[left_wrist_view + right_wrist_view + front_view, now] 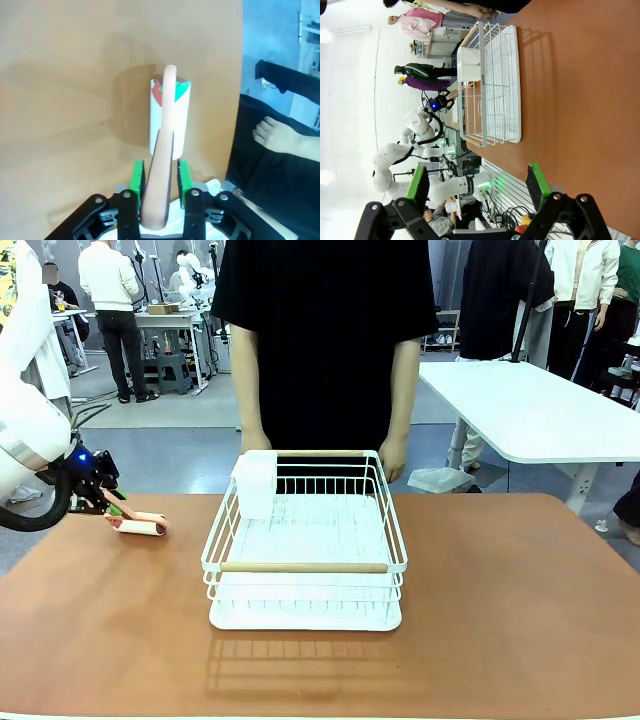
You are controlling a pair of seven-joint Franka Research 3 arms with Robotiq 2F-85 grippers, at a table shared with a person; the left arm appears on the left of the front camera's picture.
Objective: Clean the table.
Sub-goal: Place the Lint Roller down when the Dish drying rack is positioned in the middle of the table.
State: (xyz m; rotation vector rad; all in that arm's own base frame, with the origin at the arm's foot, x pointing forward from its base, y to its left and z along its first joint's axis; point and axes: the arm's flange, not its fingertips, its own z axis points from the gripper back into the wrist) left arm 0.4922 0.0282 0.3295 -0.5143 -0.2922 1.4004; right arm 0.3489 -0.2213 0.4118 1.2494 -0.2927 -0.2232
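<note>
Reddish-brown glossy counter [520, 610] with rounded corners spans the near foreground, the person in a black top [325, 340] standing at its far edge.

White wire dish rack [305, 545] with two pale wooden handles on a white tray: centred on the counter; a white cup-shaped holder [256, 483] hangs at its far left corner.

Lint roller [170, 117], white roll with a peach-pink handle: at the counter's left far side, well apart from the rack, roll lying against the surface.

Left gripper [161, 180]: clenched on the roller's handle, green pads pressing either side.

Right gripper [477, 185]: released, fingers spread wide, nothing between them, above the counter, rack beyond it.
</note>
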